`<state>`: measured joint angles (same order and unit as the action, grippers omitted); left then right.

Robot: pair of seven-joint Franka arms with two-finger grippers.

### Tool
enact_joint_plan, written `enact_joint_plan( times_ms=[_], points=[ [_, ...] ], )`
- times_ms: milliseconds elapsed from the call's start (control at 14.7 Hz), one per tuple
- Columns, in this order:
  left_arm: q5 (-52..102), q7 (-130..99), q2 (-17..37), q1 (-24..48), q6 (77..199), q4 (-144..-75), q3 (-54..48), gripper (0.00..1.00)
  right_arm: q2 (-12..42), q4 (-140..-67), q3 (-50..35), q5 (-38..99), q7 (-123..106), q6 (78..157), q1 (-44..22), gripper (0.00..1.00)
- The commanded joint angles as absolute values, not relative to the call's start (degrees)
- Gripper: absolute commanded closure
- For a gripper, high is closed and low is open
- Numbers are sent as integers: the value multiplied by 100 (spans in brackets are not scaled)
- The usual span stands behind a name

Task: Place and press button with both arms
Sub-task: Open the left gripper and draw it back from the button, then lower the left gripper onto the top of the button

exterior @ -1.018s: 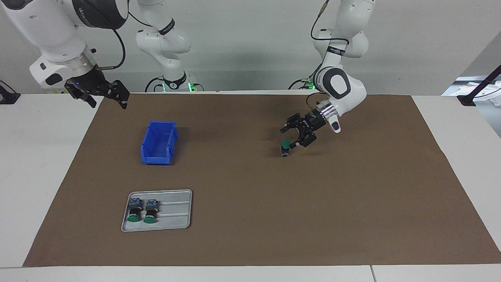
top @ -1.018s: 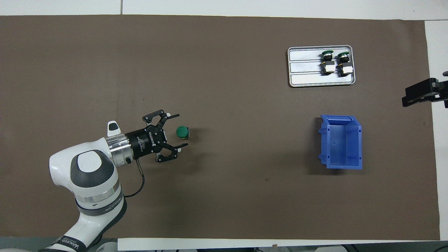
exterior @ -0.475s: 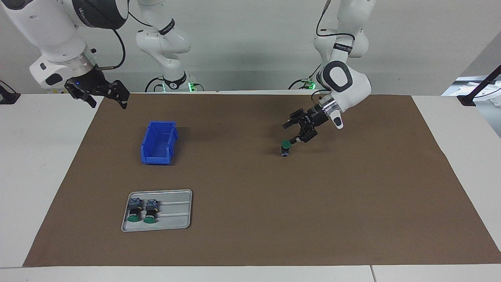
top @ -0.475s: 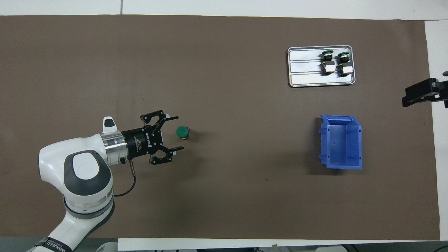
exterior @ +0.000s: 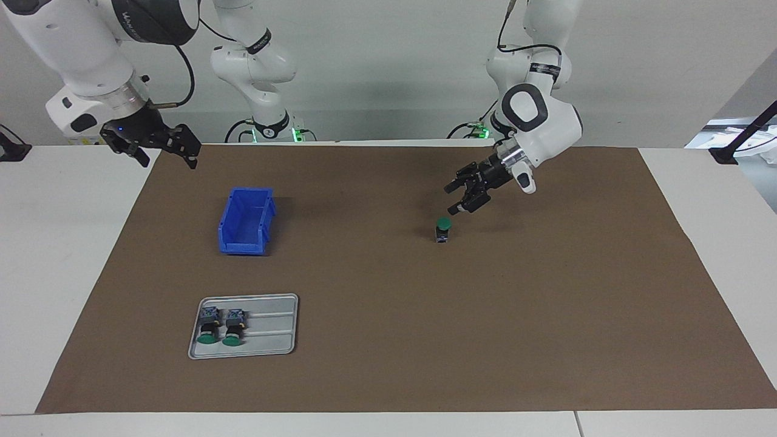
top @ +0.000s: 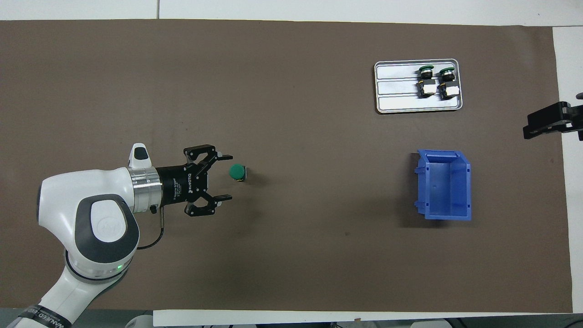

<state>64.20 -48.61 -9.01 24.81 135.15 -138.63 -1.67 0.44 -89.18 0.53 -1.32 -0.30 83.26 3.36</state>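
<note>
A button (exterior: 444, 229) is seen upright on the brown mat (exterior: 388, 364), green cap up, toward the left arm's end of the table, free of any grip. The left gripper (exterior: 454, 198) is held in the air just beside the button, jaws spread wide, nothing between them; no contact w/ the cap is seen. In the overhead view the same gripper (top: 225, 177) is shown w/ the button (top: 237, 171) just off its fingertips. The right gripper (exterior: 165, 159) is parked over the table edge at the right arm's end, jaws wide, empty; that arm waits. Two more buttons (exterior: 221, 326) are laid flat in a grey tray (exterior: 273, 340). A blue bin (exterior: 246, 220) is set nearer the robots than the tray.
</note>
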Motion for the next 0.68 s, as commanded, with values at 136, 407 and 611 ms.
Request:
enact_joint_plan(
  times_ms=[136,407,611],
  points=[
    [4855,-5361,-853,2373,12815,-13246,-158,0,-97,-9070,26,-105,-141,8323,378,1],
    [3702,-5353,-765,2417,12446,-12807,-167,0,-97,-9070,26,-114,-141,8323,378,1],
    [2623,-5291,-756,2583,12217,-12446,-193,0,-97,-9070,26,-106,-141,8332,378,1]
  ],
)
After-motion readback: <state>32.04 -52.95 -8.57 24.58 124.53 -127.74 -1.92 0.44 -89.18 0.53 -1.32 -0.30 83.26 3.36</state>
